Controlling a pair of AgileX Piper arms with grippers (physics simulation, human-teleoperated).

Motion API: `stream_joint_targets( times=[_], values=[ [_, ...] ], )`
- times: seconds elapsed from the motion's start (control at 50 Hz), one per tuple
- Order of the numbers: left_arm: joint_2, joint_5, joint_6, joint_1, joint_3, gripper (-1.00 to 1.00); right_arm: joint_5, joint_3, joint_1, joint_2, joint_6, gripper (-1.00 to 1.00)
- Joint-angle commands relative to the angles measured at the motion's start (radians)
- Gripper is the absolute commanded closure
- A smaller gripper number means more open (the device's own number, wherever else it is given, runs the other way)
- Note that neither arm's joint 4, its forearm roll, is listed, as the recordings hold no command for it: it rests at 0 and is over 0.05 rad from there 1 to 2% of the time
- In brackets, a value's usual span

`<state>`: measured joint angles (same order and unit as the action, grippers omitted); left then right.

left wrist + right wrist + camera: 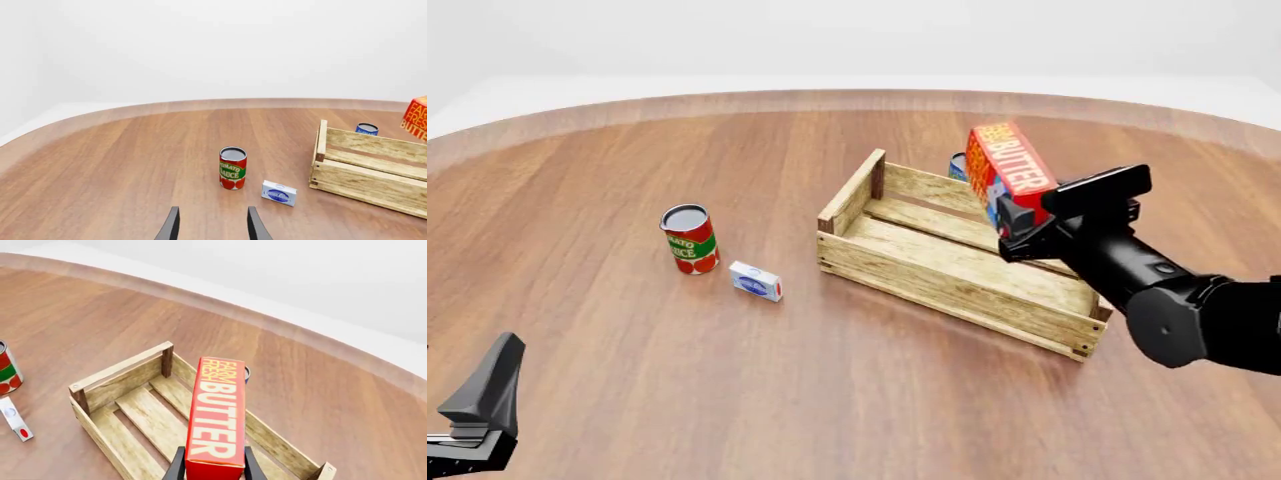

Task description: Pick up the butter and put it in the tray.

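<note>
Over the round wooden table [120,165], the left wrist view looks along the left gripper [212,225], whose two dark fingers stand apart with nothing between them; ahead of it stand a tomato sauce can [232,168] and, just beside that, a small white-blue box [279,193], with the tray [363,172] off to one side, a blue can [366,129] behind its far wall, and a corner of the butter [415,119] at the picture's edge. From the front view, the left gripper [481,405] sits low at the near left, well apart from everything, while the right gripper [1034,215] holds the butter [1009,172] tilted in the air above the far right part of the tray [948,275]; the tomato sauce can [689,238] and small box [755,281] stand left of the tray. Seen from the right wrist, the right gripper [213,465] is clamped on the near end of the butter [217,412], which stretches out above the tray's slatted floor [153,420].
</note>
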<state>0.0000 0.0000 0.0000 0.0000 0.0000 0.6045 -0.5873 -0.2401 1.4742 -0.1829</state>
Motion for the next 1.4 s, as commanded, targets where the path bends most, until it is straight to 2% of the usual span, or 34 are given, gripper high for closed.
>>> stream_joint_targets(
  times=[0.02, 0.82, 1.4],
  values=[
    [0.000, 0.000, 0.000, 0.000, 0.000, -1.00, 0.019, -0.029, -0.015, 0.028, 0.027, 1.00],
    [0.000, 0.000, 0.000, 0.000, 0.000, -1.00, 0.043, -0.088, -0.062, 0.138, 0.044, 1.00],
    [0.000, 0.000, 0.000, 0.000, 0.000, -1.00, 0.070, -0.111, -0.049, 0.212, 0.049, 1.00]
  ],
)
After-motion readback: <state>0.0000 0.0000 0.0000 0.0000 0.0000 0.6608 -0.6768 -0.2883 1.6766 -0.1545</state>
